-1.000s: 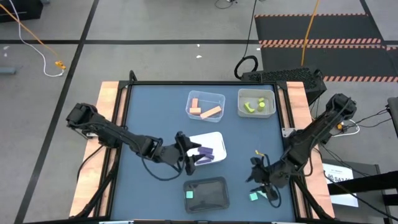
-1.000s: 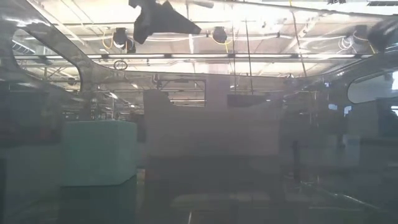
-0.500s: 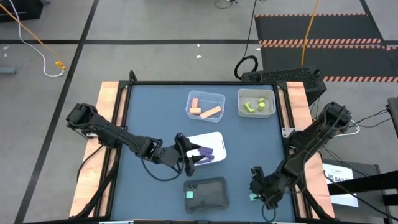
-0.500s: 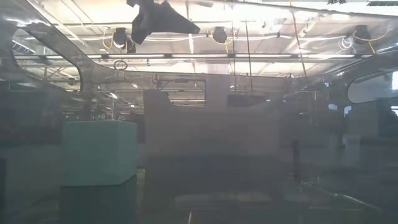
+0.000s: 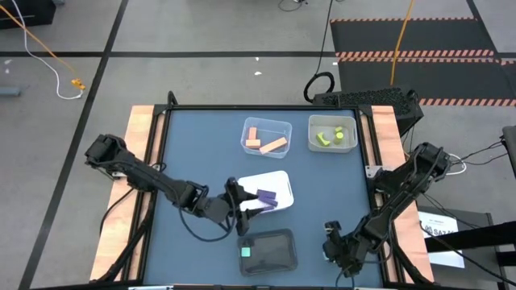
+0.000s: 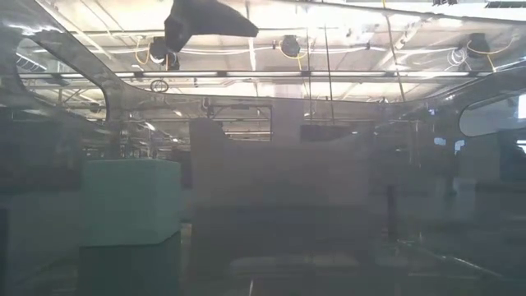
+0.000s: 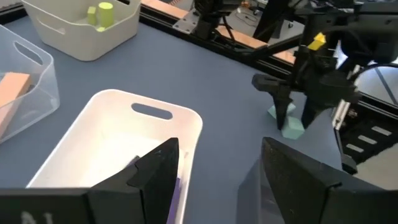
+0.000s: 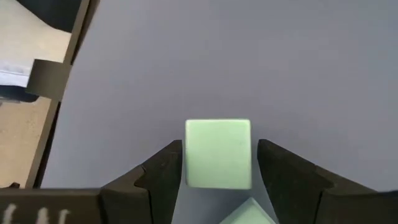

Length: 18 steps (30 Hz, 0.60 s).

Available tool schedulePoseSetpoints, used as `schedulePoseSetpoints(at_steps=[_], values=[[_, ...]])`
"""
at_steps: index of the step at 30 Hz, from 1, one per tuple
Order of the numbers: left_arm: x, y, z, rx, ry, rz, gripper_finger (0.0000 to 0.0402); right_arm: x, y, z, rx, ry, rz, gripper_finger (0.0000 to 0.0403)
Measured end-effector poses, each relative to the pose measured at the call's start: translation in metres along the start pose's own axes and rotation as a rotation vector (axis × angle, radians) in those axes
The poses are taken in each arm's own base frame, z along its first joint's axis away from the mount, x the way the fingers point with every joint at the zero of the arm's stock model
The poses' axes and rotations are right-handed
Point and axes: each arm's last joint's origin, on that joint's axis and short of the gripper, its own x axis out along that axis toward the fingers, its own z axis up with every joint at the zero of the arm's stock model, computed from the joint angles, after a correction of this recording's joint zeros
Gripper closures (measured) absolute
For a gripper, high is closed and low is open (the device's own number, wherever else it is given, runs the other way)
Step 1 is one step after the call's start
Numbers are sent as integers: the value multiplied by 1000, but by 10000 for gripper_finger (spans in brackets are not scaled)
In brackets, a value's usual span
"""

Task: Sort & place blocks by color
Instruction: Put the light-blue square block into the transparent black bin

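A light teal cube (image 8: 217, 155) lies on the blue table near its right front corner. My right gripper (image 8: 219, 144) points steeply down over it, open, with one finger on each side of the cube; a second teal piece (image 8: 249, 213) lies just nearer. In the high view that gripper (image 5: 332, 246) hides both. My left gripper (image 5: 235, 198) hovers open and empty at the near left rim of the white tray (image 5: 278, 179), which holds purple blocks (image 5: 266, 196). The left wrist view shows my right gripper (image 7: 295, 113) over the teal block (image 7: 290, 128).
A clear tray (image 5: 284, 126) with salmon blocks and a grey-beige tray (image 5: 313, 138) with yellow-green blocks stand at the far side. A black tray (image 5: 278, 259) with a teal block (image 5: 246, 251) lies at the near edge, just left of my right gripper. Wooden rails border the table.
My right gripper has moved down and toward the table's near edge, tipping more steeply, until its open fingers stand around the teal cube, which has kept its place.
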Motion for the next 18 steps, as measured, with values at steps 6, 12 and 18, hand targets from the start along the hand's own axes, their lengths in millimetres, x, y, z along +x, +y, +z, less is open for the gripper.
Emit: schedulePoseSetpoints(at_steps=[6,12,18], values=[[-4,-7,-4,6,8,-24,172,0,-1,-1,13,7,-7,233],[-7,-11,-7,5,16,-38,172,0,0,0,5,4,-4,290],[-12,-18,-12,-3,25,-61,172,-10,-3,9,25,-74,13,290]])
